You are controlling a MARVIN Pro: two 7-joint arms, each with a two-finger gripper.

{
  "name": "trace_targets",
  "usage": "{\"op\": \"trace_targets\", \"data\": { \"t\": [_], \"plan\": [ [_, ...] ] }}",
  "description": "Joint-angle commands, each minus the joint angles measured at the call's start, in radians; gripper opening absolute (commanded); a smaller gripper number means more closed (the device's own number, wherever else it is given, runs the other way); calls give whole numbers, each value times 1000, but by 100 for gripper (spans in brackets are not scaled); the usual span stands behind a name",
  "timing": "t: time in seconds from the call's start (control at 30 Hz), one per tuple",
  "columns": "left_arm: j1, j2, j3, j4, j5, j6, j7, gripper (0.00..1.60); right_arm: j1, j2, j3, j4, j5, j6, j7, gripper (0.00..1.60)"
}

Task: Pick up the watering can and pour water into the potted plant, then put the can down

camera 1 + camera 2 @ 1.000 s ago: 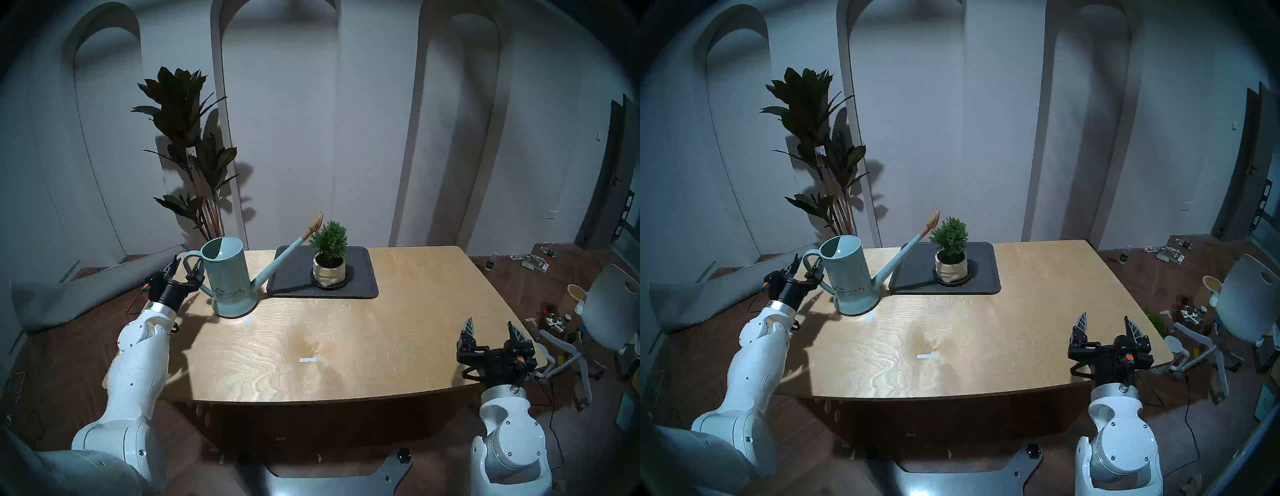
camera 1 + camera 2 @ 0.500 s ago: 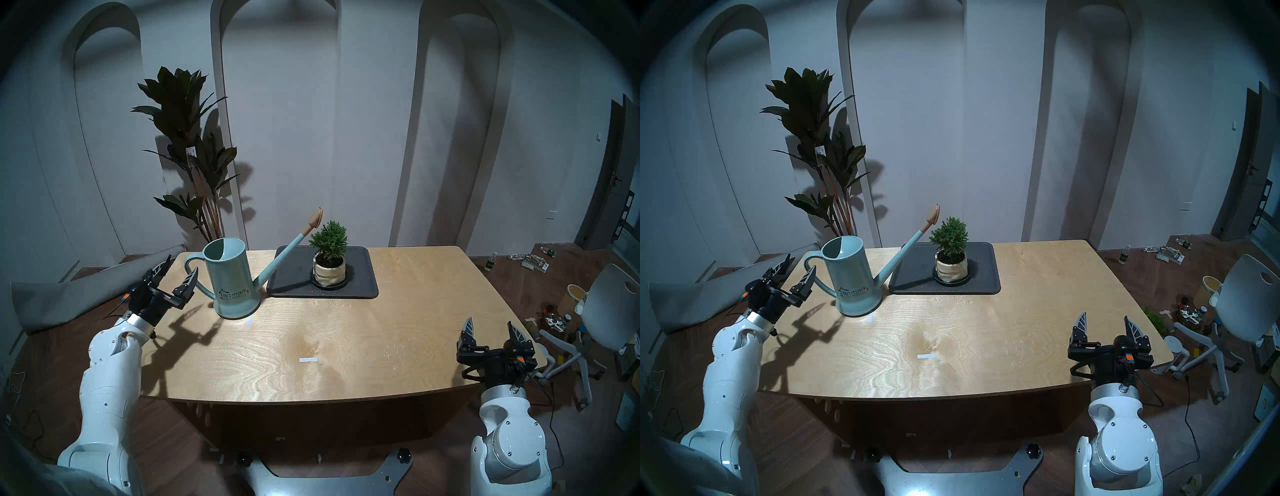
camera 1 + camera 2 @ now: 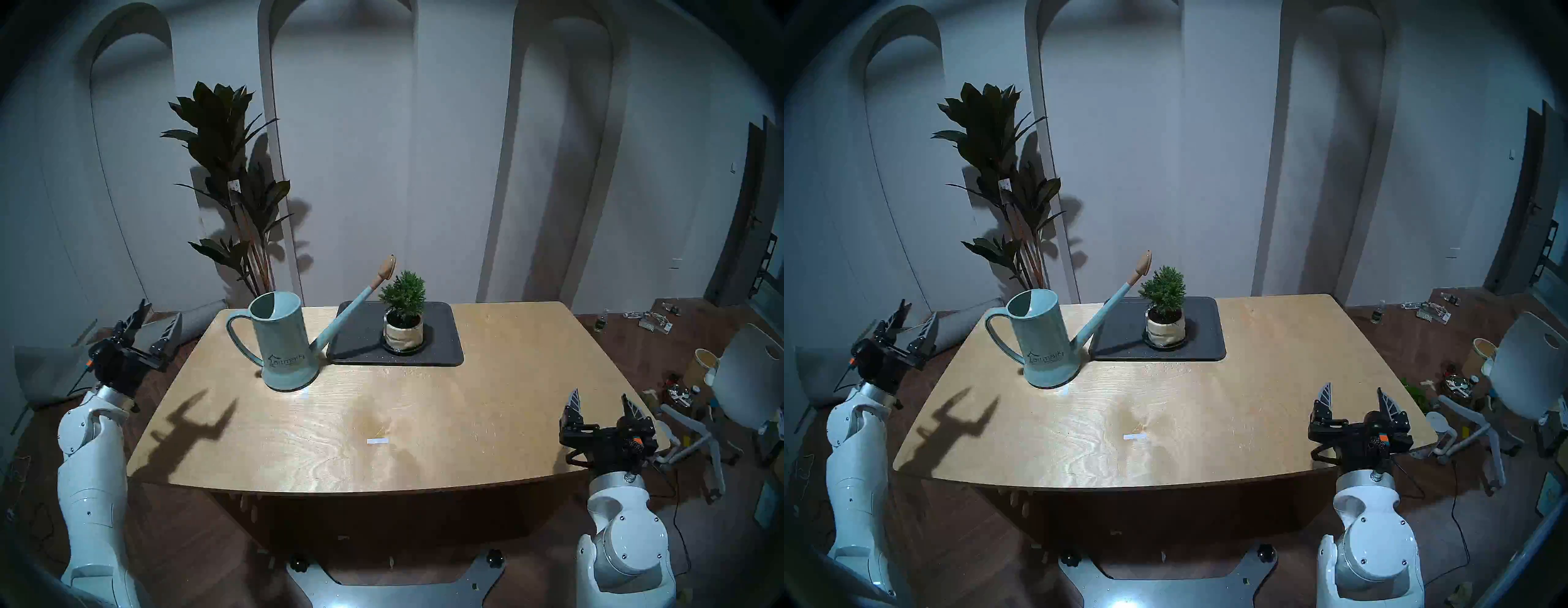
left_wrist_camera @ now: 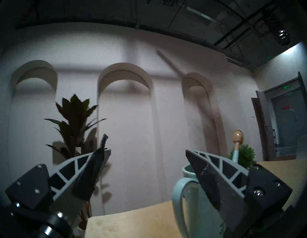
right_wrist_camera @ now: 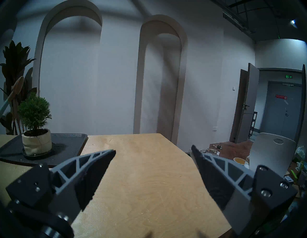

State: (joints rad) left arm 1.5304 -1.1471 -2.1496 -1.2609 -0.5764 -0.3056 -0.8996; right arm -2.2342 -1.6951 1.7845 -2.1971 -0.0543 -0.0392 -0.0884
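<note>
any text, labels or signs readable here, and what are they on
"artmart", dark logo on the watering can.
Green exit sign above the far door: too small to read.
Red notice on that door: blurred.
White tag on the floor plant: too small.

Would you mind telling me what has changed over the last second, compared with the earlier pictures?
The left gripper let go of the watering can handle and drew back to the robot's left, off the table edge, its jaws open. The can stands upright where it was, spout toward the potted plant on its dark tray. The right gripper stayed open, unmoved.
</note>
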Motion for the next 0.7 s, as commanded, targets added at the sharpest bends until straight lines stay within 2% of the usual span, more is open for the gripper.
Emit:
{"op": "trace_targets", "data": {
  "t": [0.0, 0.13, 0.4, 0.67],
  "plan": [
    [114, -41, 3, -65, 56, 98, 27, 160, 4, 2, 1, -17, -1, -5, 0, 160],
    [167, -65, 17, -115, 101, 139, 7, 160, 5, 1, 1, -15, -1, -5, 0, 160],
    [285, -105, 24, -233, 154, 215, 33, 160, 7, 1, 2, -13, -1, -5, 1, 160],
    [363, -184, 33, -336, 148, 240, 38, 160, 8, 0, 2, -12, -1, -5, 1, 160]
  ]
}}
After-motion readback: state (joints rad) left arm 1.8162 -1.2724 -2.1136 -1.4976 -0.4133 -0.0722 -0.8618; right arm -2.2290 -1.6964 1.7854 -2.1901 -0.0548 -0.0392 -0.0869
